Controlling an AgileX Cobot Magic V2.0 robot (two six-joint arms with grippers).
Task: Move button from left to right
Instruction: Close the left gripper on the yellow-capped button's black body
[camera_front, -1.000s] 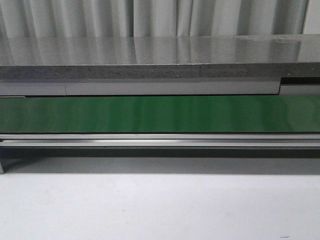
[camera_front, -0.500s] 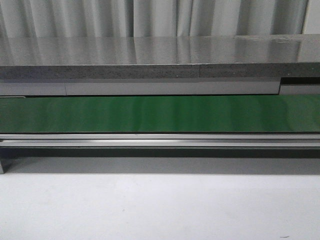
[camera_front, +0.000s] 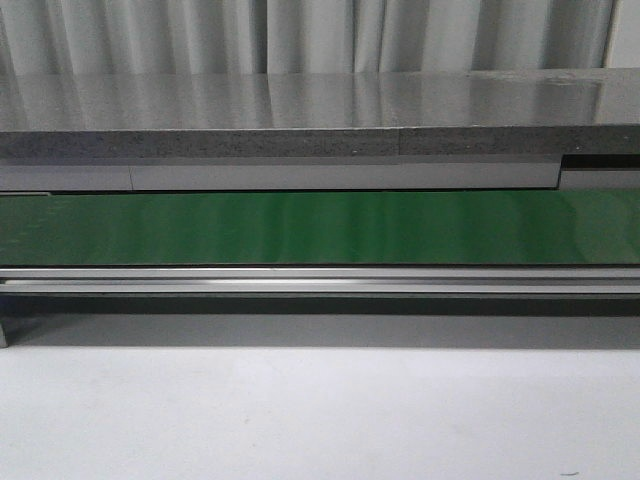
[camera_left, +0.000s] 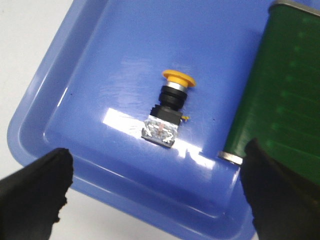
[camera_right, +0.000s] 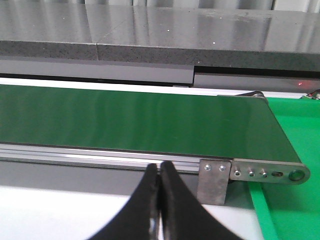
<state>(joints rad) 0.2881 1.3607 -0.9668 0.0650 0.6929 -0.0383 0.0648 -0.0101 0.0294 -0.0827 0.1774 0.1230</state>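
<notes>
The button (camera_left: 167, 110), with an orange-yellow cap and a black body, lies on its side in a blue tray (camera_left: 60, 125) in the left wrist view. My left gripper (camera_left: 155, 192) hangs above the tray's near rim, open wide, its black fingertips (camera_left: 40, 192) far apart and clear of the button. My right gripper (camera_right: 159, 170) is shut with nothing between its fingers, in front of the green conveyor belt (camera_right: 130, 120). In the front view only the belt (camera_front: 320, 228) shows; neither gripper nor the button appears there.
The belt's end (camera_left: 285, 100) reaches over the blue tray's side, close to the button. A green bin (camera_right: 295, 200) sits at the belt's other end, past the metal roller bracket (camera_right: 265, 174). A grey stone shelf (camera_front: 320, 110) runs behind the belt; white tabletop (camera_front: 320, 420) lies in front.
</notes>
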